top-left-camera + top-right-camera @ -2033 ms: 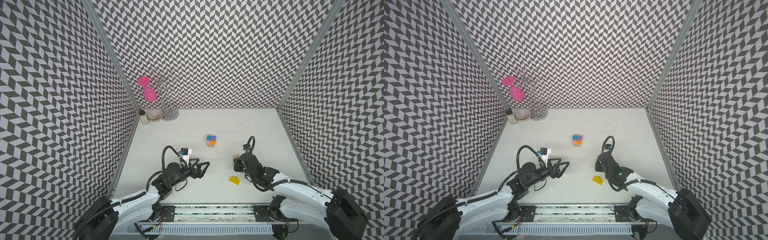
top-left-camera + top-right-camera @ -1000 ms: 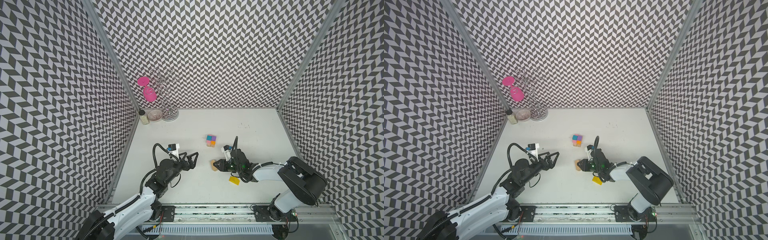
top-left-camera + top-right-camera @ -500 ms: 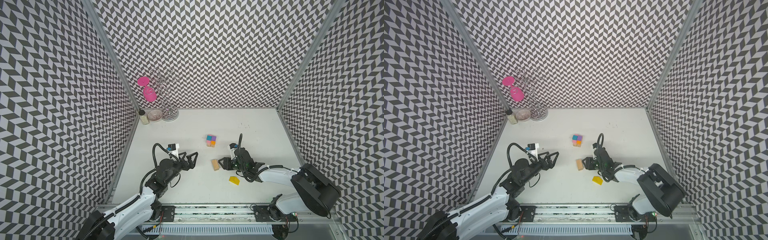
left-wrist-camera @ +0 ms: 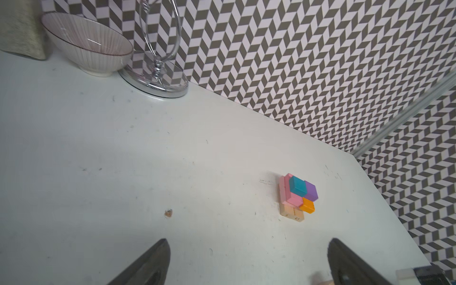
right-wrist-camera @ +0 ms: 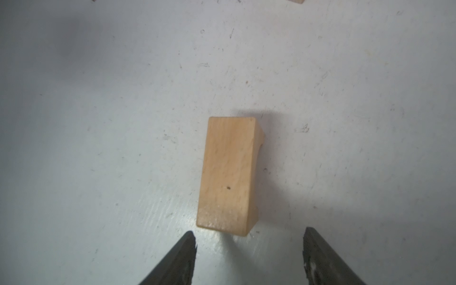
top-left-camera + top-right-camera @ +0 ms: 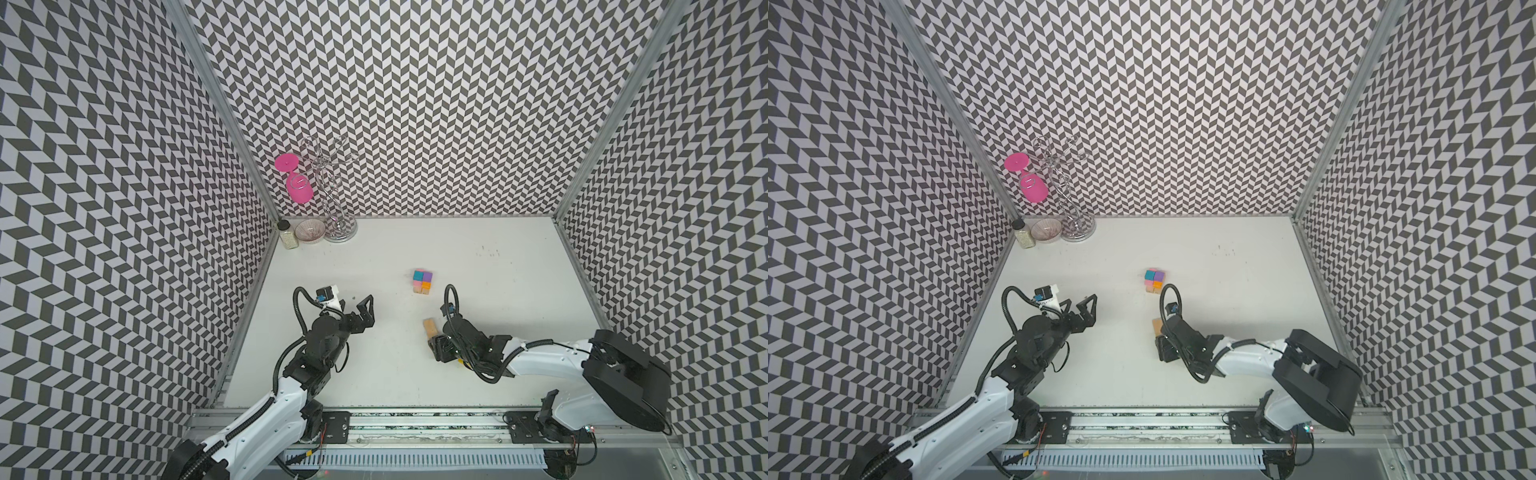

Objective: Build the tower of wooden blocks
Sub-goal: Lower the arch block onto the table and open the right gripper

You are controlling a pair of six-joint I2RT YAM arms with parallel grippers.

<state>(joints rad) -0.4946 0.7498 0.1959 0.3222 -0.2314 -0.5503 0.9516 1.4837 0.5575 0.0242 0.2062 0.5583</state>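
Note:
The tower (image 6: pixel 422 282) (image 6: pixel 1154 281) (image 4: pixel 297 197) stands mid-table: tan base blocks, pink and orange slabs, teal and purple cubes on top. A tan arch block (image 6: pixel 429 327) (image 6: pixel 1156 325) (image 5: pixel 229 172) lies alone on the table nearer the front. My right gripper (image 6: pixel 437 350) (image 6: pixel 1163 348) (image 5: pixel 249 237) sits just behind that block's near end, open, touching nothing. A sliver of the yellow roof piece (image 6: pixel 462 363) shows under the right arm. My left gripper (image 6: pixel 353 305) (image 6: pixel 1077 303) (image 4: pixel 248 240) hovers open and empty left of the tower.
In the back left corner stand a chrome rack (image 6: pixel 337 208) with a pink goblet (image 6: pixel 299 189) hanging on it, a ribbed bowl (image 6: pixel 309 230) (image 4: pixel 88 47) and a small shaker jar (image 6: pixel 287 235). Patterned walls close in three sides.
My right gripper has opened and let go of the tan arch block, which now lies on the table. The gripper has drawn back to the block's near end. The left arm has moved further left.

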